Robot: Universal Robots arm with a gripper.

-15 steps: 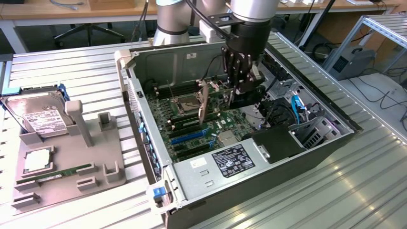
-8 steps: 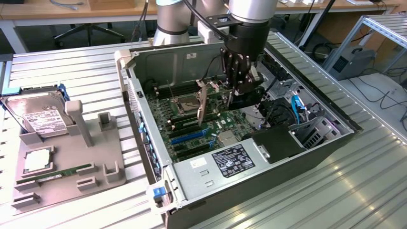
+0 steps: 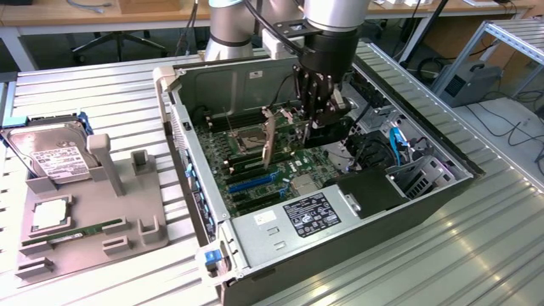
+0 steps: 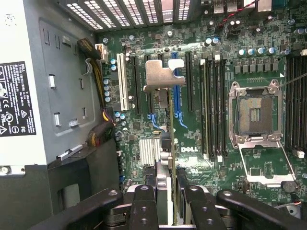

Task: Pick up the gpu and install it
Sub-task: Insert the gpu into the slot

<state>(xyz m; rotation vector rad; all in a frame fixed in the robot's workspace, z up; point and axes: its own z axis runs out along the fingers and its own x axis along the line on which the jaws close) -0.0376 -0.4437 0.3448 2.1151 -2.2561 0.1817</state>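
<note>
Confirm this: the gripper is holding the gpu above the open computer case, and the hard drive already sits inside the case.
Wrong about the drive. In the exterior view the hard drive rests on the grey holder outside the computer case. The gripper does hold the gpu above the motherboard.

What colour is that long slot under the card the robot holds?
Blue: the expansion slot beneath the gpu, clearest in the wrist view.
</note>
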